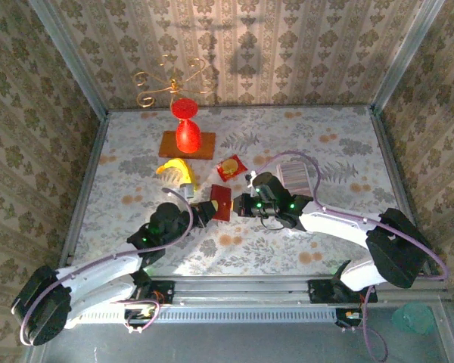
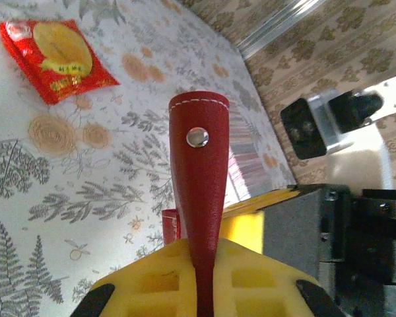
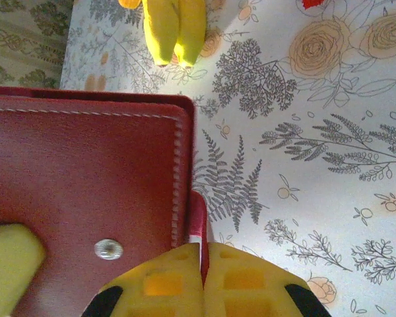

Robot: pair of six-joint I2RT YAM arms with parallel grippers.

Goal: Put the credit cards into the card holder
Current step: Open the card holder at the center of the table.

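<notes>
The dark-red card holder (image 1: 221,201) hangs just above the table between my two grippers. In the left wrist view its flap with a metal snap (image 2: 198,172) stands face-on, and my left gripper (image 2: 208,254) is shut on it. My right gripper (image 3: 202,247) is shut on a thin red, white-edged lip of the holder (image 3: 199,221), next to its broad stitched face (image 3: 86,191). From above, the left gripper (image 1: 209,209) and right gripper (image 1: 239,204) meet at the holder. The whitish credit cards (image 1: 296,175) lie stacked behind the right arm and also appear in the left wrist view (image 2: 244,173).
A red sachet with a yellow circle (image 1: 231,167) lies just behind the holder. A banana (image 1: 174,170) is to its left. A red vase (image 1: 186,128) stands on a brown board (image 1: 204,147) further back, with a gold wire stand (image 1: 170,82) at the wall.
</notes>
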